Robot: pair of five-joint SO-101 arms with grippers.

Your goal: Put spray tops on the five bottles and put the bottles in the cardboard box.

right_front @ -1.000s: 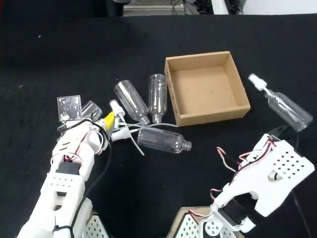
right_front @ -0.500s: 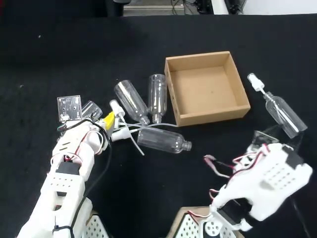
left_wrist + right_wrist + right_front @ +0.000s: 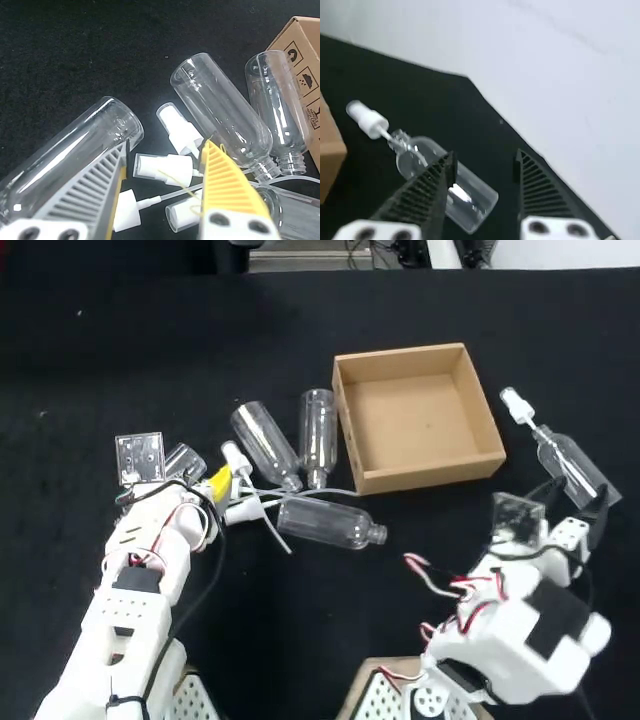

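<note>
The cardboard box (image 3: 484, 430) stands open on the black table. Three clear bottles without tops (image 3: 264, 444) (image 3: 318, 435) (image 3: 330, 523) lie to its left, and another (image 3: 70, 150) lies against my left gripper's grey finger. My left gripper (image 3: 162, 172) (image 3: 226, 490) is open over several loose white spray tops (image 3: 165, 167). To the right of the box lies a bottle with a spray top (image 3: 560, 455) (image 3: 435, 167). My right gripper (image 3: 485, 157) (image 3: 585, 502) is open just at that bottle's base end.
The box's brown corner (image 3: 300, 50) shows past the bottles in the left wrist view. Thin white dip tubes (image 3: 275, 525) trail from the spray tops. The table's edge (image 3: 485, 95) runs close behind the capped bottle, with a white surface beyond.
The right arm has swung and rolled, bringing its gripper toward the capped bottle's base. That bottle's base has shifted slightly toward the box. The left arm has not moved.
</note>
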